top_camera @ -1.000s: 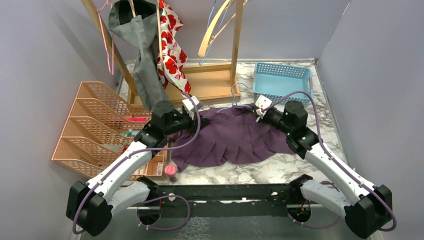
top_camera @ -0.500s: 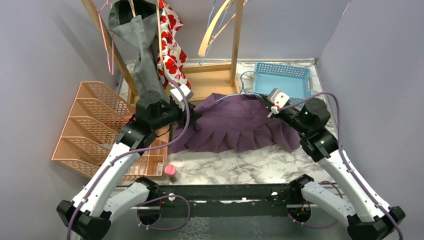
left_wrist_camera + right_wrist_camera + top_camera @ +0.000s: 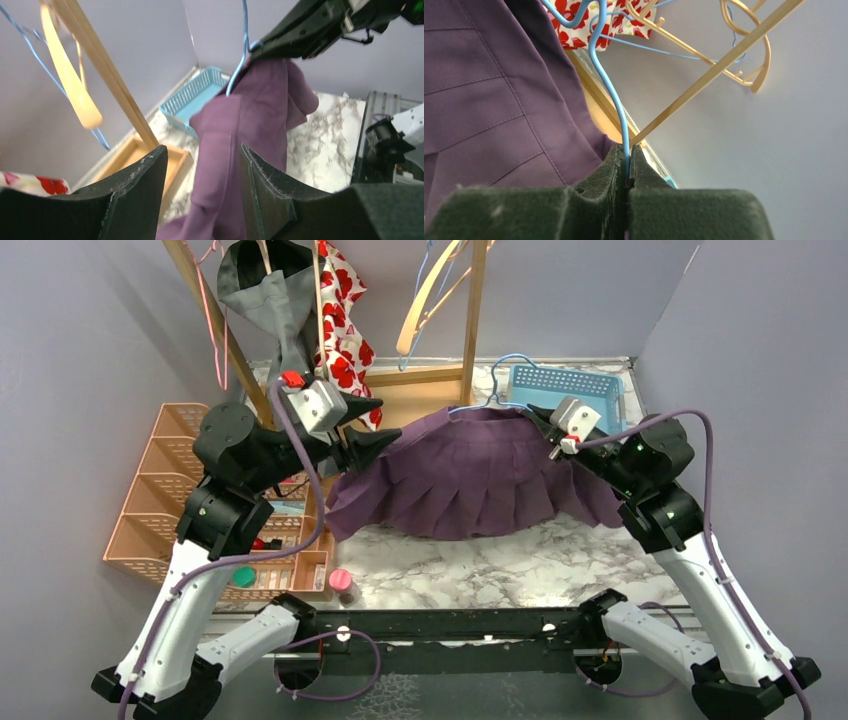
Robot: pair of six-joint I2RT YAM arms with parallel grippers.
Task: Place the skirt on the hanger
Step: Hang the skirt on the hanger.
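The purple pleated skirt [image 3: 470, 475] hangs raised above the marble table, its waistband draped along a thin blue wire hanger [image 3: 492, 390]. My right gripper [image 3: 538, 417] is at the skirt's upper right end, shut on the hanger's wire. In the right wrist view the fingers [image 3: 616, 167] pinch the blue hanger [image 3: 608, 82], with the skirt [image 3: 484, 100] to the left. My left gripper [image 3: 390, 417] is open at the skirt's upper left end. In the left wrist view the skirt [image 3: 250, 105] hangs beyond my parted fingers [image 3: 145, 175], the hanger [image 3: 244, 40] above it.
A wooden rack [image 3: 472, 320] at the back carries a grey garment [image 3: 280, 330], a red-flowered cloth [image 3: 345, 335] and a wooden hanger [image 3: 425, 300]. A blue basket [image 3: 590, 385] sits back right. An orange organizer [image 3: 170, 490] stands left, a pink-capped bottle [image 3: 341, 583] near its corner.
Both arms have risen, lifting the hanger and skirt off the table. My left gripper has opened and let go of the skirt's left end. The right stays shut on the hanger.
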